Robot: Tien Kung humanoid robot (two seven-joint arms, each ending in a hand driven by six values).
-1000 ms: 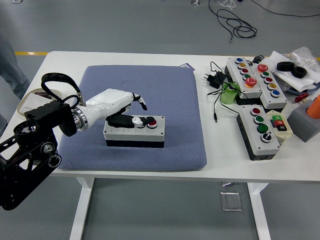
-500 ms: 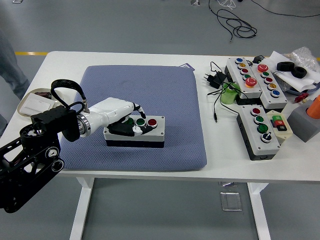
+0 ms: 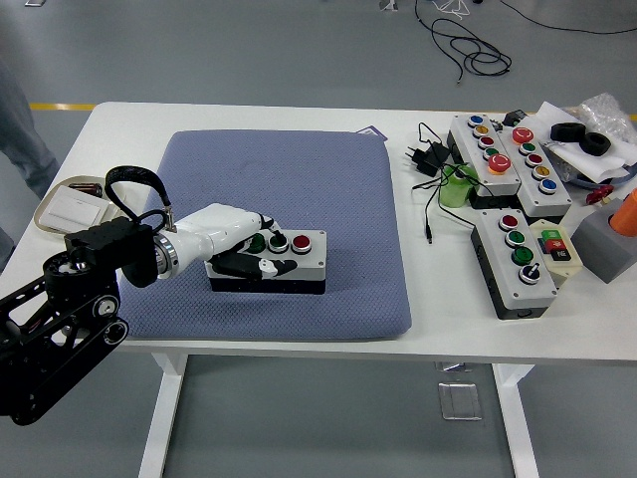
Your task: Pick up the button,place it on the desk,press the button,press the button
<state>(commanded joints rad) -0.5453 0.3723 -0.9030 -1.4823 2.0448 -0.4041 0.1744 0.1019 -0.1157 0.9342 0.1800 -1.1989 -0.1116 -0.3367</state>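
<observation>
Head view: button box [image 3: 289,261], grey top w/ black base, sits on the blue pad [image 3: 328,179] at centre-left of the white worktop [image 3: 249,115]. It carries a green, a second green and a red button in a row. Left hand [image 3: 234,244] lies over the box's left end, one finger reaching over the top to the middle green button, another along the near top edge, touching the casing. No lift evident; looks more like resting or steadying contact than a firm hold.

Change vs 1 s ago: hand was further right, covering the middle of the top w/ only the red button visible. Since then the arm has drawn back to the left; both green buttons are now exposed.

Judgement: box is placed, and one press appears done or the hand is repositioning for another. Can't confirm which.

Right hand: not in view. Other button boxes [image 3: 518,261] at right, well apart, untouched.
</observation>
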